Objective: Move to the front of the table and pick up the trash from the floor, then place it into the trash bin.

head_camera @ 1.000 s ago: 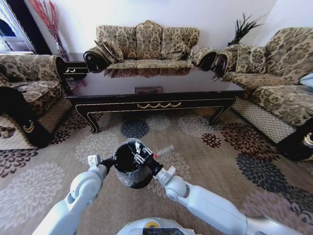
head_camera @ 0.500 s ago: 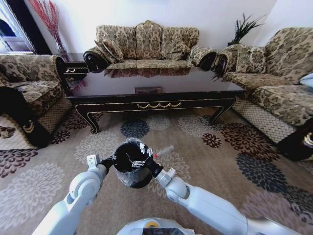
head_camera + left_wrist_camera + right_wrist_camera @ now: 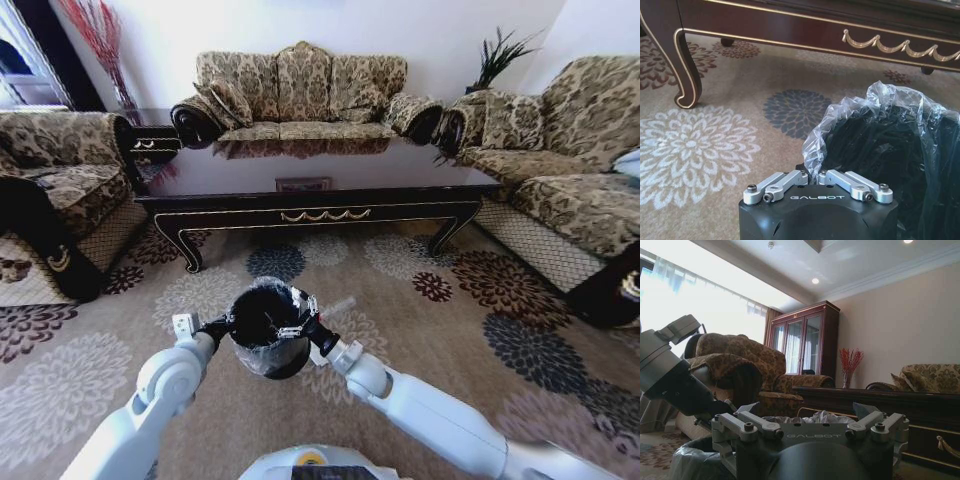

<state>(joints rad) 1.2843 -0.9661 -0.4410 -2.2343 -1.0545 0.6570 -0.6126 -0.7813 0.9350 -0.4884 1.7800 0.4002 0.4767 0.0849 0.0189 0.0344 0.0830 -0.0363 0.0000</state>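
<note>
The small round black bin (lined with crinkled plastic) is held above the flower-patterned tan carpet. Its rim is pinched by the left gripper; the right gripper is spread over its mouth.

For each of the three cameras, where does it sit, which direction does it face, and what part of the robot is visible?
Head: high, facing forward and down at the trash bin, table and floor; both arms show.
Left wrist: low, facing the table apron across the floor; left gripper at the bin's bag.
Right wrist: low, looking across the bin toward a cabinet; right gripper below, left arm alongside.
All share bin and table.
</note>
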